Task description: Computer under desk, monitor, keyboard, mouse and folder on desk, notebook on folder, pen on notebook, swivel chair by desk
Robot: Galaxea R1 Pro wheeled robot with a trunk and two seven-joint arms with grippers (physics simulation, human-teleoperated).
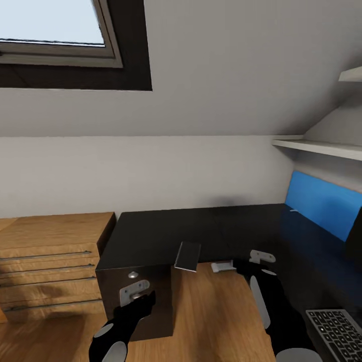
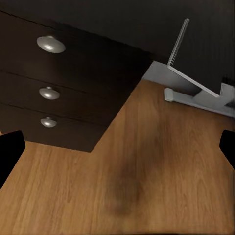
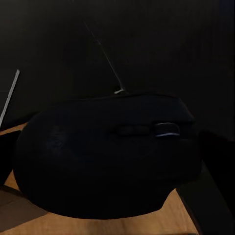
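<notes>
The keyboard [image 1: 336,332] already lies on the desk [image 1: 211,229] at about 4 o'clock in the head view, and the notebook [image 1: 187,256] sits at the desk's front edge near centre; monitor, folder, pen and chair placement are, by my judgement, yet to be settled. The right gripper [image 3: 110,161] reaches forward over the desk edge at 5 o'clock, its fingers clasped around the mouse [image 3: 105,154]. The left gripper [image 2: 117,144] hangs spread wide and empty over the wooden floor [image 2: 147,186] at 7 o'clock, beside the dark drawer unit [image 2: 58,83].
</notes>
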